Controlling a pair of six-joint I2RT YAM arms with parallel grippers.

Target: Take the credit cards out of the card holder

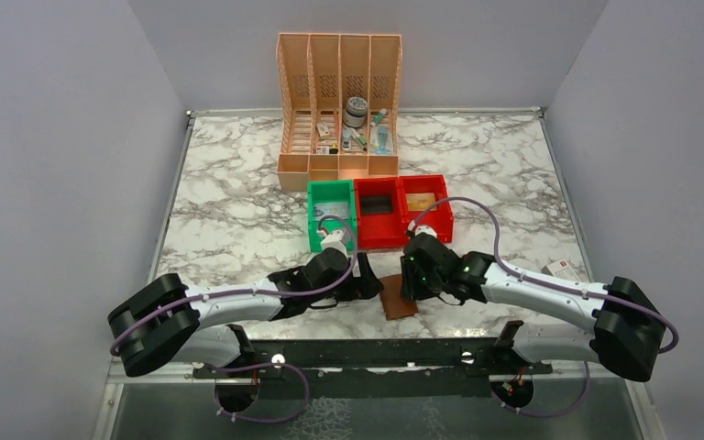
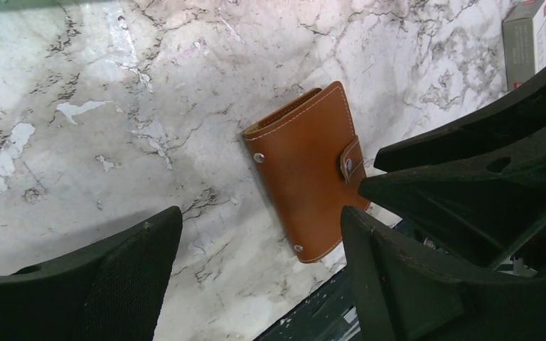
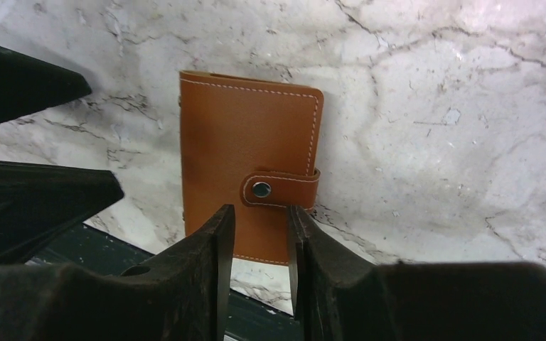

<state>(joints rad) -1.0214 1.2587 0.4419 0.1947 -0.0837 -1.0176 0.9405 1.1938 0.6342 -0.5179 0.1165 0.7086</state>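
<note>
**While Snapped Shut, Yields No Cards**

Far back on the marble table (image 1: 238, 183): a peach file organiser (image 1: 339, 101), then, mid-table, a green bin (image 1: 313, 213) and red bins (image 1: 380, 236), just beyond the grippers.

At the near edge, between the two arms: the card holder (image 3: 242, 135), brown, closed, lying flat with its outer face up. Placed, it seems, within reach of either arm.

To its left: the left gripper (image 2: 256, 220), jaws wide apart, gripping nothing, hovering low beside the leather. Likely poised to pin or steady it.

To its right: the right gripper (image 3: 259, 213), jaws parted by a narrow gap only and lined up just under the snap tab (image 3: 281, 186). Narrow, presumably, to suit so thin a strap. Clamped on nothing visible; contact between tips and leather impossible to tell.

Across the holder's long edge: that tab, fastened at its metal stud (image 3: 261, 189), hence no slot exposed.

No sight of the credit cards; presumably tucked inside. Judged as the opening step: unsnap first, unfold next, cards after.
</note>
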